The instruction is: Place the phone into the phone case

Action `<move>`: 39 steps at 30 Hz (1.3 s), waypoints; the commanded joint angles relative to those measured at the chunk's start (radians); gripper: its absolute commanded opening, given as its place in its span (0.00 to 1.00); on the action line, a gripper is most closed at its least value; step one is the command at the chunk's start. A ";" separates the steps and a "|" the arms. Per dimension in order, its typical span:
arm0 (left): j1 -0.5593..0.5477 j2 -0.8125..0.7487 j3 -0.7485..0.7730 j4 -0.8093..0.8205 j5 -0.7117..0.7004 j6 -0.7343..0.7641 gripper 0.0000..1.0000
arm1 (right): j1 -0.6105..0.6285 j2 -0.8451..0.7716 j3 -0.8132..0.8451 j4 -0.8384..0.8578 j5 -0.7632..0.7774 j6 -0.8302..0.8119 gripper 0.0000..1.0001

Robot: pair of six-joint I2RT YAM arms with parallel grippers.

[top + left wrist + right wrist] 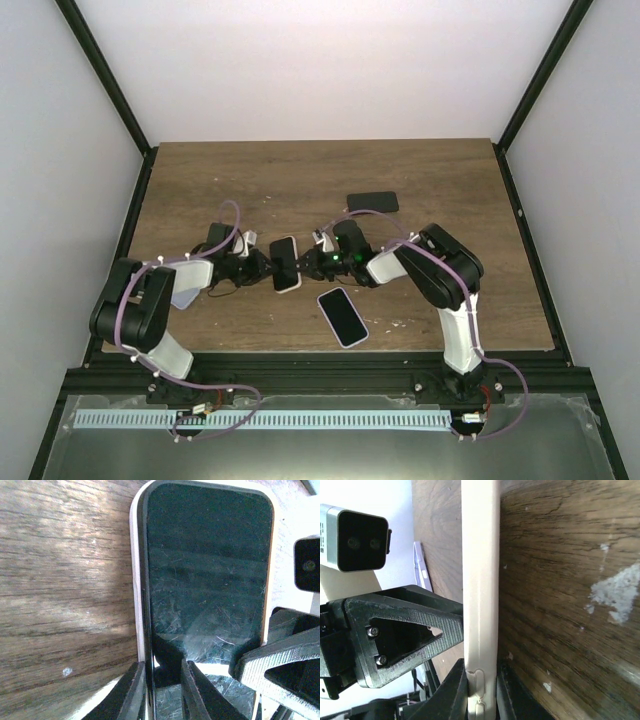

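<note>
Above the tabletop [420,180], the left end effector [162,672] is slightly open around the phone's edge and the right end effector [481,675] pinches the case [480,580] rim. The phone sits between them, seemingly being seated. Next, the corners likely need pressing home.

Wooden table [300,170], a dark flat rectangle [372,202] far back, a white-rimmed handset [342,317] near its front edge.

No readable text, labels, brands or numbers anywhere
</note>
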 commanded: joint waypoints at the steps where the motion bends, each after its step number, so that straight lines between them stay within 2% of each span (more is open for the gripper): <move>1: -0.008 -0.034 -0.007 -0.081 0.038 -0.018 0.26 | 0.013 -0.054 0.002 0.024 -0.061 -0.022 0.06; 7: 0.026 -0.203 0.034 -0.159 0.075 -0.049 0.42 | -0.033 -0.122 -0.067 0.115 -0.122 -0.009 0.02; 12: 0.061 -0.358 0.065 -0.212 0.110 -0.065 0.60 | -0.051 -0.234 -0.108 0.163 -0.191 -0.018 0.01; 16: 0.110 -0.462 0.023 -0.097 0.243 -0.141 0.72 | -0.053 -0.343 -0.151 0.216 -0.248 0.001 0.01; 20: 0.117 -0.546 0.028 -0.046 0.325 -0.181 0.79 | -0.055 -0.431 -0.213 0.343 -0.296 0.091 0.02; 24: 0.115 -0.575 0.004 0.104 0.414 -0.284 0.79 | -0.056 -0.493 -0.243 0.452 -0.317 0.188 0.02; 29: 0.101 -0.574 -0.055 0.362 0.464 -0.434 0.72 | -0.046 -0.513 -0.241 0.548 -0.341 0.265 0.02; 32: 0.088 -0.570 -0.059 0.396 0.458 -0.449 0.62 | -0.037 -0.505 -0.239 0.582 -0.343 0.291 0.02; 39: 0.087 -0.543 -0.043 0.397 0.446 -0.463 0.19 | -0.027 -0.483 -0.238 0.580 -0.340 0.286 0.06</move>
